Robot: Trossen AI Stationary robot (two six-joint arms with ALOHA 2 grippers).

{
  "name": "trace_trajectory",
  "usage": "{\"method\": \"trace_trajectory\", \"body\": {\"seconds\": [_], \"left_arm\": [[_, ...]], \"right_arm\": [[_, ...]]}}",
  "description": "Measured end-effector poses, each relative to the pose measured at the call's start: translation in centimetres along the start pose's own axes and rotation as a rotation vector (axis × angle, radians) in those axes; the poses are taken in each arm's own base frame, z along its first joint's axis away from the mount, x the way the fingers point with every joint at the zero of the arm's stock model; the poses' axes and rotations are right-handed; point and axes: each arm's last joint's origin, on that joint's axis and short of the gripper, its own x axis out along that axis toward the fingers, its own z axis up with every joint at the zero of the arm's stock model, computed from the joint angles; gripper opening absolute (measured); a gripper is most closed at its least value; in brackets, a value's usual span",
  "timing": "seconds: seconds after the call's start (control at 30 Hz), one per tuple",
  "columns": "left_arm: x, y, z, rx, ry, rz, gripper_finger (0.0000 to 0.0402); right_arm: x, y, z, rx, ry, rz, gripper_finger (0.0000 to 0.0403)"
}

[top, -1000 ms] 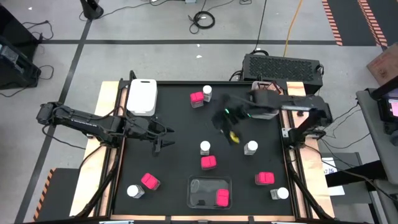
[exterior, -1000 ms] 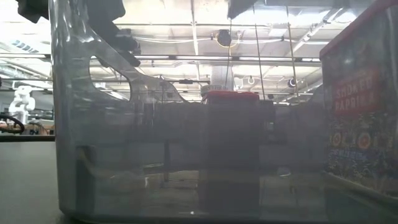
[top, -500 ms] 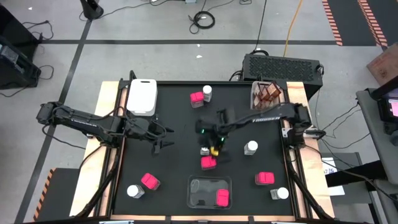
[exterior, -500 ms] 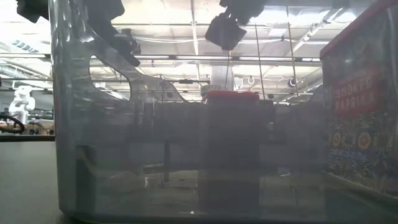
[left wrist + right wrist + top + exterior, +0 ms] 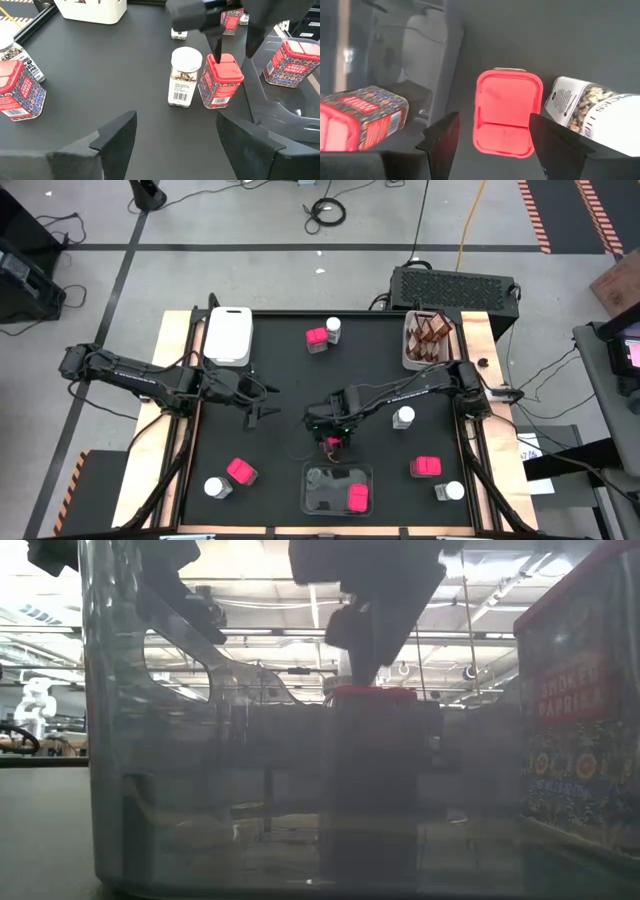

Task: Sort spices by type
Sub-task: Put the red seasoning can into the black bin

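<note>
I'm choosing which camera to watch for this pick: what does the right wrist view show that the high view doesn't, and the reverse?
Only the right wrist view: the right gripper open over the pink box, whose square top sits in the gap between the fingers, and the label of the white-lidded jar beside it.

Only the high view: the whole table, with the left gripper waiting apart, the tray of brown jars at the far right corner, and the other scattered pink boxes and white-lidded jars.

Both: the right gripper above that box, and the clear tray holding another pink box.
</note>
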Motion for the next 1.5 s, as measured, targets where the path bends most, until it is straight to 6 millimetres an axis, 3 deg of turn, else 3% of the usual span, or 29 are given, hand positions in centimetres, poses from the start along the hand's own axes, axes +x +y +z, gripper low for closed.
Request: {"method": "trace_trajectory", "body": {"seconds": [0.3, 0.57, 0.97, 1.27, 1.5], "left_arm": [[0.0, 0.0, 0.1, -0.026, -0.005, -0.005, 0.0276], [0.0, 0.0, 0.0, -0.029, -0.003, -0.009, 0.0276], [0.0, 0.0, 0.1, -0.030, -0.007, -0.010, 0.0276], [0.0, 0.0, 0.1, -0.030, -0.007, -0.009, 0.0276], [0.0, 0.0, 0.1, -0.030, -0.007, -0.010, 0.0276]], "right_arm": [[0.9, 0.3, 0.1, 0.047, 0.003, -0.147, 0.0235], [1.2, 1.7, 0.4, 0.010, -0.031, -0.132, 0.0235], [1.2, 1.9, 0.4, 0.009, -0.035, -0.158, 0.0235], [0.8, 3.3, 0.6, -0.057, -0.052, -0.168, 0.0235], [0.7, 3.4, 1.4, -0.074, -0.135, -0.160, 0.0235]]}}
